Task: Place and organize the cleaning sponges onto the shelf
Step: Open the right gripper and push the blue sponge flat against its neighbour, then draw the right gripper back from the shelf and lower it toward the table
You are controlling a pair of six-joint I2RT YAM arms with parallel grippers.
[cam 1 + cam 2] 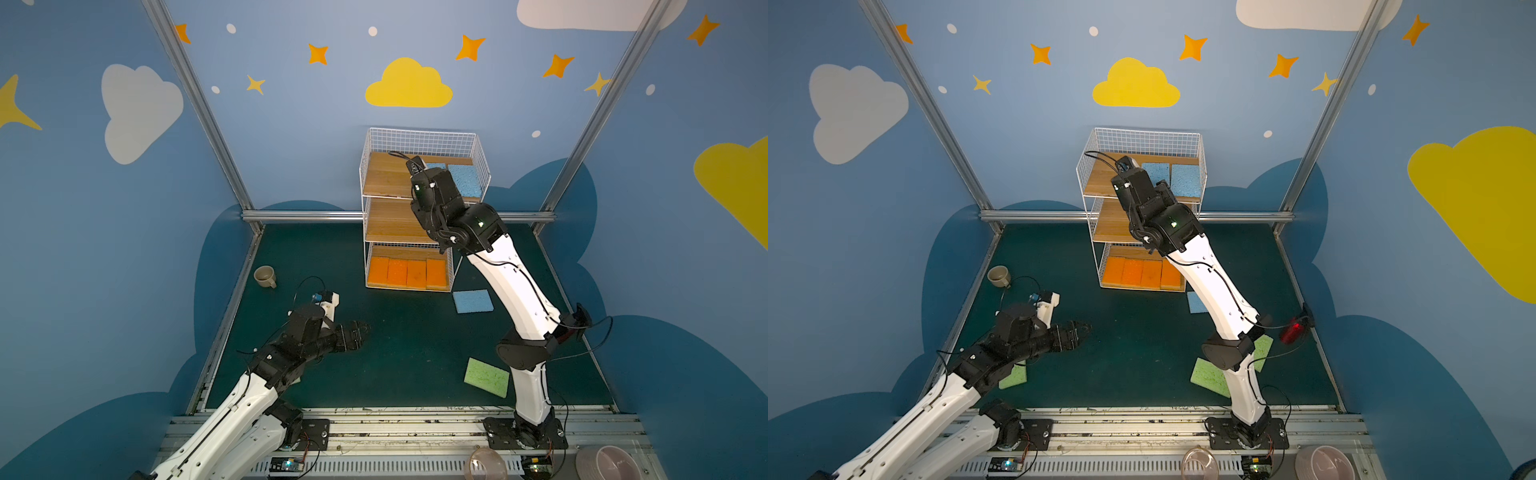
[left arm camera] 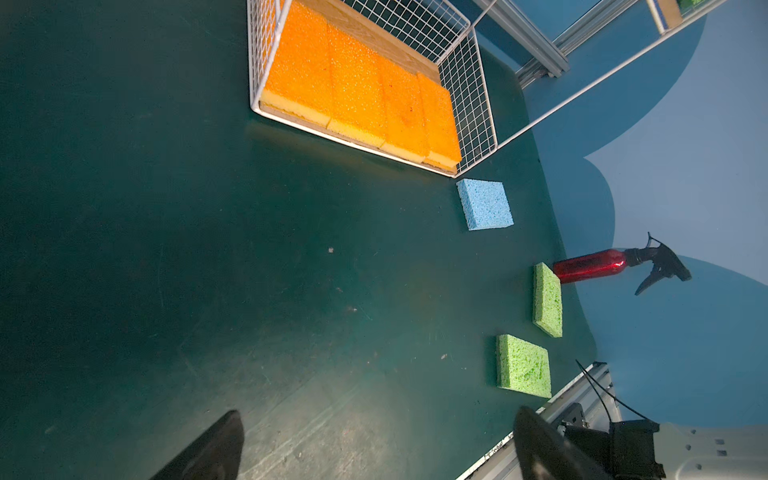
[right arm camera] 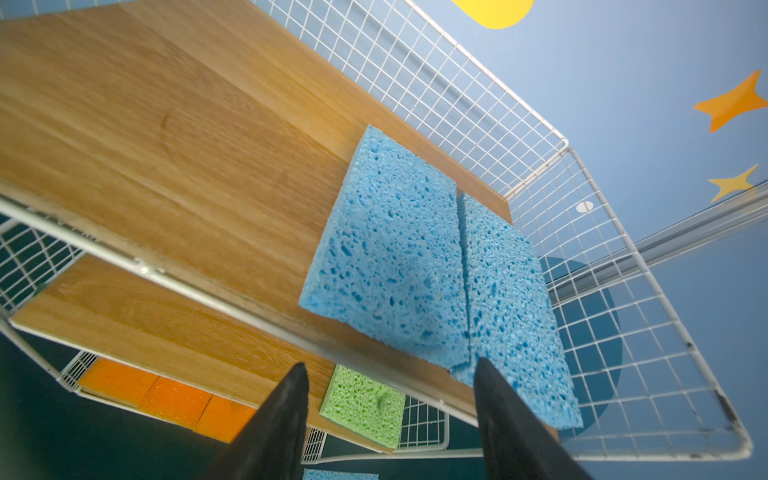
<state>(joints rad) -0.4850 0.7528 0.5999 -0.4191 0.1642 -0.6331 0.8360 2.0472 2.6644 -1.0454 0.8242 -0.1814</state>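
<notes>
The shelf (image 1: 384,174) is a white wire rack with three wooden boards at the back of the mat. Two light blue sponges (image 3: 395,249) (image 3: 511,299) lie side by side on its top board. My right gripper (image 3: 390,365) hangs open just in front of that board's edge, with nothing between its fingers. A green sponge (image 3: 361,405) lies on the middle board and several orange sponges (image 1: 409,272) fill the bottom one. On the mat lie a blue sponge (image 1: 473,301) and green sponges (image 2: 523,365) (image 2: 547,299) (image 1: 1013,376). My left gripper (image 2: 378,415) stands open over bare mat.
A beige mug (image 1: 265,276) lies at the mat's left edge. A red spray bottle (image 2: 590,266) lies by the right edge near a green sponge. Two bowls (image 1: 609,461) (image 1: 486,461) sit on the front rail. Aluminium posts frame the cell.
</notes>
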